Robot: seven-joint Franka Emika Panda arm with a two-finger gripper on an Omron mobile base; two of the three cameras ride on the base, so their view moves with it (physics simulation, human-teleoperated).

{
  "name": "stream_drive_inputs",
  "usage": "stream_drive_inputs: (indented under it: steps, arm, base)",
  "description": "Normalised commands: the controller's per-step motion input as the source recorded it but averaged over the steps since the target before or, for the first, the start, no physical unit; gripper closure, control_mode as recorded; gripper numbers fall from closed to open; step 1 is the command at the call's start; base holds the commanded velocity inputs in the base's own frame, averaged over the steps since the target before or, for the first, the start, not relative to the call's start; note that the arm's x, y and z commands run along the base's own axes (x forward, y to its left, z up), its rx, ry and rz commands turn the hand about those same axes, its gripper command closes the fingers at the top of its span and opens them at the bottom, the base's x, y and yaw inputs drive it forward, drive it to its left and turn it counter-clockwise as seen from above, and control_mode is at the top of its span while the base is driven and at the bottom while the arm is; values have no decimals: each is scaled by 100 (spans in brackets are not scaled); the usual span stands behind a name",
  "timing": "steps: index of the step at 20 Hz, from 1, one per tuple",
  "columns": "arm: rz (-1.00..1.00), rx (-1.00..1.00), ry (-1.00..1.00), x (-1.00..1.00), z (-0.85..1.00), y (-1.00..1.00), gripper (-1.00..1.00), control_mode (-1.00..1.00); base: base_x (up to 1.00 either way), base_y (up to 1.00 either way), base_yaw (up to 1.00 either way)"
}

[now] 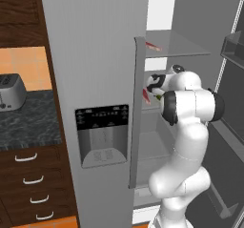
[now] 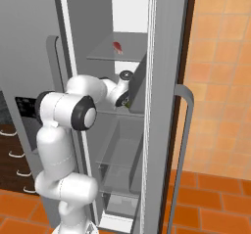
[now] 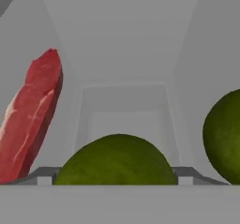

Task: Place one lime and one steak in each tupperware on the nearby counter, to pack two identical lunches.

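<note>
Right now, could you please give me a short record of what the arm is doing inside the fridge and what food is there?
location: arm reaching into the open fridge, middle shelf
claw: closed on the near lime, a finger pressed against each side
second lime: to the right in the hand view
steak: leaning at the left in the hand view
other steak: on the upper shelf
counter: left of the fridge, toaster on it

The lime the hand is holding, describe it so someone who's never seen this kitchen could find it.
Look inside the open grey fridge, on the middle shelf where the white arm reaches in. In the hand view, the round green lime sits dead centre between the fingers, close up. A long red-pink steak stands to its left, and a second lime shows at the right edge.
</note>
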Motion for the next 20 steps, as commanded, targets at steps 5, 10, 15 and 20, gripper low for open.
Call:
stream_drive_inputs:
  steps: [5,10,15,20]
  arm:
    - [0,0,0,-98,1,19,100,-100]
    - [0,-2,0,-100,50,20,100,-100]
    - [0,-1,0,-100,97,0,100,-100]
    - [0,-4,-1,-100,47,16,100,-100]
  base:
    - [0,0,0]
    - [0,0,0]
    - [0,0,0]
    - [0,0,0]
